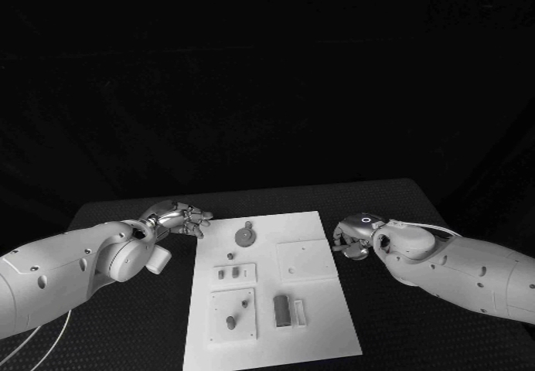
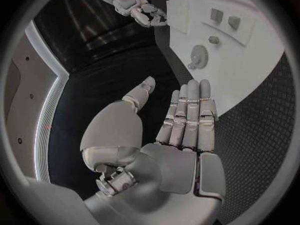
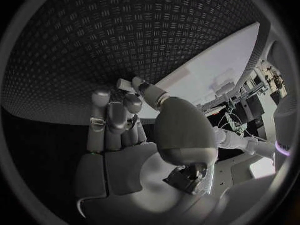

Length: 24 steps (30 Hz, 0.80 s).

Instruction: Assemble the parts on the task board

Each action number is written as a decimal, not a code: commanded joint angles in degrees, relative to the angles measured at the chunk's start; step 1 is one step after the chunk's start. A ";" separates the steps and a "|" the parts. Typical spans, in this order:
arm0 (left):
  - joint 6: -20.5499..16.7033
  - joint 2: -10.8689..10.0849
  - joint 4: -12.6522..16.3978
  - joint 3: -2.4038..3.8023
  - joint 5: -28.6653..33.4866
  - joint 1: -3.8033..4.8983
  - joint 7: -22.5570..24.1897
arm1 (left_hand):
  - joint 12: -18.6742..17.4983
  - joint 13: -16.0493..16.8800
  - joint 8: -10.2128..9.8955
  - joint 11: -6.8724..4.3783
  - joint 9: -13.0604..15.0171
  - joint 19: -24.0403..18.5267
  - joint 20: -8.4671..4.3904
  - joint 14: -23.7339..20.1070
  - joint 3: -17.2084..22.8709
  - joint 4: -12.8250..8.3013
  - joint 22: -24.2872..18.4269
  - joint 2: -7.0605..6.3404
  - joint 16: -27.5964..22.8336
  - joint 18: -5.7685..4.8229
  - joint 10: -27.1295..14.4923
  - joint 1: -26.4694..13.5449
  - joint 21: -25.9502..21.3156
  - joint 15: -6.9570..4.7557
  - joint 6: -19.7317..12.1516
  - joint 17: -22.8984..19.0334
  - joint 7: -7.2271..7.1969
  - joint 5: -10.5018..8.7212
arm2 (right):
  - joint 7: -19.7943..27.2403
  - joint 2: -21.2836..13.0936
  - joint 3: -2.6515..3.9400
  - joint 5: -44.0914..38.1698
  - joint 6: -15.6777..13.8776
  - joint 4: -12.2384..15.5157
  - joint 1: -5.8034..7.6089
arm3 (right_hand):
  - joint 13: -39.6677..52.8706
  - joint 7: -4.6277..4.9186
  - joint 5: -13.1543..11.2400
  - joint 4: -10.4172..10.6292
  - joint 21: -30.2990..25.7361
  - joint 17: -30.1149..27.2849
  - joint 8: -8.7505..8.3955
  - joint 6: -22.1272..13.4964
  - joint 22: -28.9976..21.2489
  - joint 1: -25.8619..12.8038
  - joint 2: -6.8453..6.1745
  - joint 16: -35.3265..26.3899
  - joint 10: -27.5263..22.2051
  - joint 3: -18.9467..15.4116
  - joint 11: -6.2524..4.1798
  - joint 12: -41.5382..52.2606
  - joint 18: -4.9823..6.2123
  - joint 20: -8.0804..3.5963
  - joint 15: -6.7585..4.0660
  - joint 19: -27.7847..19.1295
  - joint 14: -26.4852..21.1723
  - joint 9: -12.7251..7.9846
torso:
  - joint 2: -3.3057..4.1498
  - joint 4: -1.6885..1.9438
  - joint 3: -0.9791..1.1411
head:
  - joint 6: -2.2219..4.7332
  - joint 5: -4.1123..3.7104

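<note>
A white task board lies lengthwise on the black bench, its long axis running from the robot's body toward the far edge. Nearest the robot on the board, a raised square plate carries two small parts beside an upright rectangular block. Beyond these sits a smaller plate with two pegs, and beside it a bare square plate. Farthest along the board lies a round gear-like part, its short stem pointing away from the robot.

The left hand hovers just off the board's left edge, level with the gear. From the head camera its fingers look bunched; the left wrist camera shows more, the fingers stretched straight and side by side with the thumb held apart, holding nothing. That same view catches the gear from its toothed side, and the other hand across the board.

The right hand rests at the board's right edge, next to the bare square plate. The right wrist camera shows its fingers curled inward above the palm; whether a small pale piece sits at their tips is too hard to make out, so their grip cannot be told. The board's far corner appears behind them.
</note>
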 commanded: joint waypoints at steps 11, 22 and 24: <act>0.73 -0.06 0.08 0.03 -0.21 0.05 0.15 | 0.07 0.09 0.35 -0.01 -0.10 -0.27 0.16 -0.41 -0.11 0.39 0.00 0.31 -0.33 0.63 -0.29 -0.23 -0.21 0.19 -0.50 0.07 0.10 -0.17 | 6.25 -1.06 -1.91 -11.13 -0.04 1.34 -0.59 | -1.03 -0.01 0.17 -0.10 0.80 0.01 -0.11 0.47 1.24 0.87 -2.35 0.48 0.72 -0.67 -0.70 0.46 0.39 0.23 0.32 -0.58 0.15 0.33 | 0.01 -0.02 0.00 | -0.09 -0.26; 0.72 -0.02 -0.01 0.02 -0.22 0.05 0.06 | 0.07 0.09 0.35 -0.01 -0.10 -0.28 0.16 -0.41 -0.14 0.38 0.00 0.33 -0.33 0.64 -0.29 -0.23 -0.21 0.19 -0.52 0.08 0.11 -0.18 | 7.75 -2.11 -2.74 -12.60 -3.20 1.77 -0.52 | -1.29 0.19 0.17 0.48 0.71 -0.20 0.72 1.64 0.93 -0.33 -4.08 0.39 1.08 0.15 -0.50 1.31 0.39 0.12 0.33 0.00 0.32 0.78 | -0.02 0.00 0.05 | -0.05 -0.45; 0.70 -0.01 0.01 0.01 -0.22 0.05 0.07 | 0.07 0.09 0.36 -0.01 -0.10 -0.28 0.16 -0.41 -0.14 0.38 0.01 0.34 -0.33 0.64 -0.30 -0.23 -0.21 0.19 -0.52 0.08 0.11 -0.18 | 7.90 -2.35 -2.85 -12.56 -3.65 2.09 -0.37 | -1.28 0.24 0.17 0.47 0.72 -0.16 0.83 1.85 0.92 -0.51 -4.09 0.42 1.10 0.20 -0.47 1.46 0.39 0.09 0.31 0.09 0.41 0.83 | -0.02 0.00 0.05 | -0.05 -0.45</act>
